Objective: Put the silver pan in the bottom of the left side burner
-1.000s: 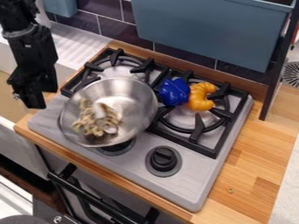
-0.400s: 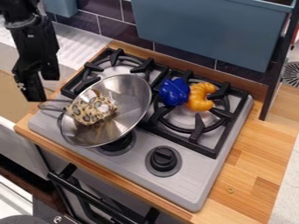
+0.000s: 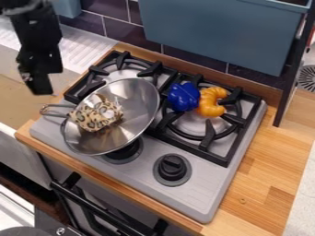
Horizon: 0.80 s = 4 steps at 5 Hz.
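The black gripper [image 3: 48,83] hangs at the upper left, above and behind the pan's handle and apart from it. Its fingers stand open with nothing between them. The silver pan [image 3: 138,103] lies tilted over the front left part of the stove, partly on the left burner grate [image 3: 98,70] and partly past its front edge near a knob. Its wire handle [image 3: 54,109] points left past the stove's edge. In the pan lies a leopard-print piece [image 3: 95,116], by the handle side.
A blue toy [image 3: 183,97] and an orange toy [image 3: 211,102] sit on the right burner grate. Black knobs [image 3: 172,167] line the stove's front. Wooden counter [image 3: 271,170] lies to the right, and a blue-grey bin [image 3: 215,37] hangs behind.
The gripper has risen away from the handle. Compared with the earliest frame, the pan has tipped and shifted slightly left, and the leopard-print piece inside has settled.
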### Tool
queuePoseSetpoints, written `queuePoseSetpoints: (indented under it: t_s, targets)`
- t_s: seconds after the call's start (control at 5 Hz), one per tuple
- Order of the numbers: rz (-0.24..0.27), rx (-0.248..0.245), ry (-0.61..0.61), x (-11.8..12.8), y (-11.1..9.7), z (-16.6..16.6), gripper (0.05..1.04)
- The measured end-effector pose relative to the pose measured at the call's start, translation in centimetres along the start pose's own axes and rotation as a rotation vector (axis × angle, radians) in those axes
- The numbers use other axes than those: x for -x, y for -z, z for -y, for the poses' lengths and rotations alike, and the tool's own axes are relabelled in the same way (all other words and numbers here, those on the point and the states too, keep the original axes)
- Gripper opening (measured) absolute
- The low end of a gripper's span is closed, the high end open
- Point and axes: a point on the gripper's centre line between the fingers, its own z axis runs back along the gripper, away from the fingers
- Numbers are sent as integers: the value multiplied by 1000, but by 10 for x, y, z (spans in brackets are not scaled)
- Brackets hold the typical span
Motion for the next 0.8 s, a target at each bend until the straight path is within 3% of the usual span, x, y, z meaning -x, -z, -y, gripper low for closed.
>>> queuePoseSetpoints:
  t_s: [0.2,0.4,0.6,0.8]
  targets:
    - [116,-2,-182,-21,-8,-6,997]
    - [194,19,-349,-37,-10,-6,997]
    - [219,-35,-519,-52,-19,-10,997]
    - [215,-68,-600,-66,-18,-14,997]
